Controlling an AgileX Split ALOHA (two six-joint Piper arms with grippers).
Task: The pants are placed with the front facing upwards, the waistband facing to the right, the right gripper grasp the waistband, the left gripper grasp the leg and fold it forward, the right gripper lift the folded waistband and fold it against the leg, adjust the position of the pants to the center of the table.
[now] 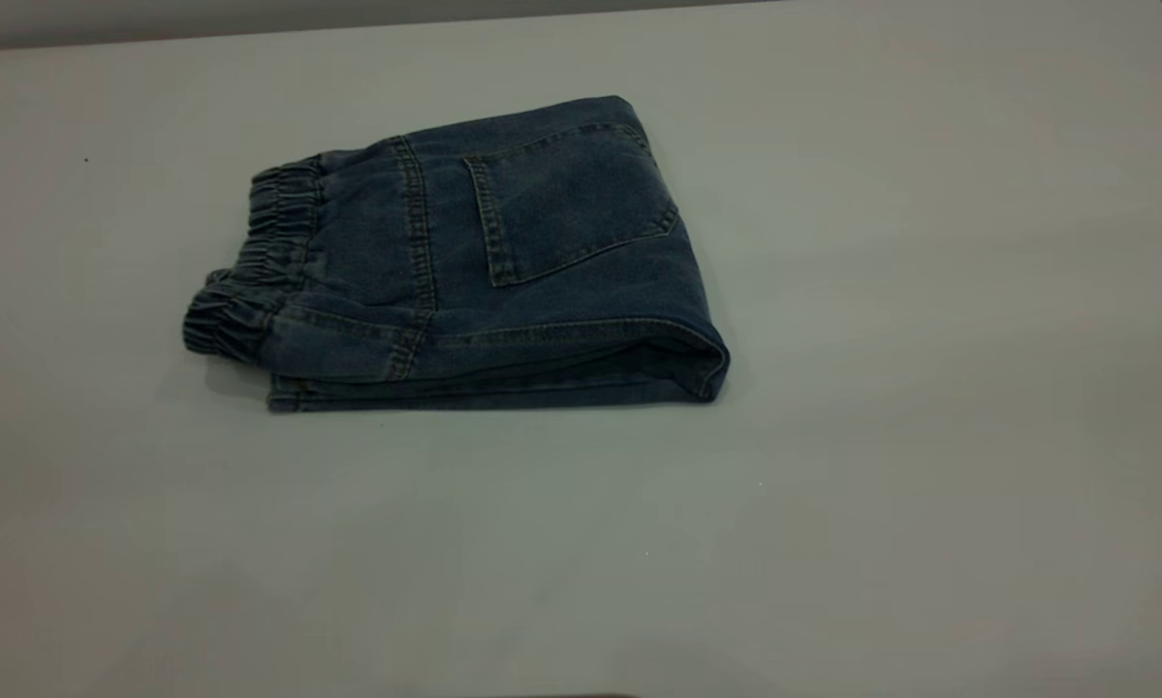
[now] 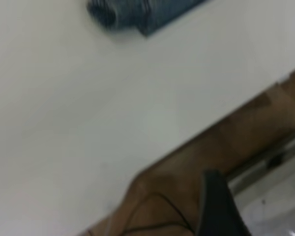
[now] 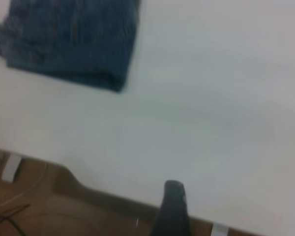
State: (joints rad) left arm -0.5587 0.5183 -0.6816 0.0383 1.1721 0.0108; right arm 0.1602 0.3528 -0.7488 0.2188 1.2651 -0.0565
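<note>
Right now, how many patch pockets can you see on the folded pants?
1. A single patch pocket faces up on the top layer of the pants, toward the end away from the waistband. Others may be hidden inside the fold.

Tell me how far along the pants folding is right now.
The folding looks done: the pants lie in a compact stack on the table, waistband at the left end. Nothing is in hand; the left gripper and right gripper sit back near the table edge, clear of the cloth. Possibly left: nudging the stack, which lies left of center.
</note>
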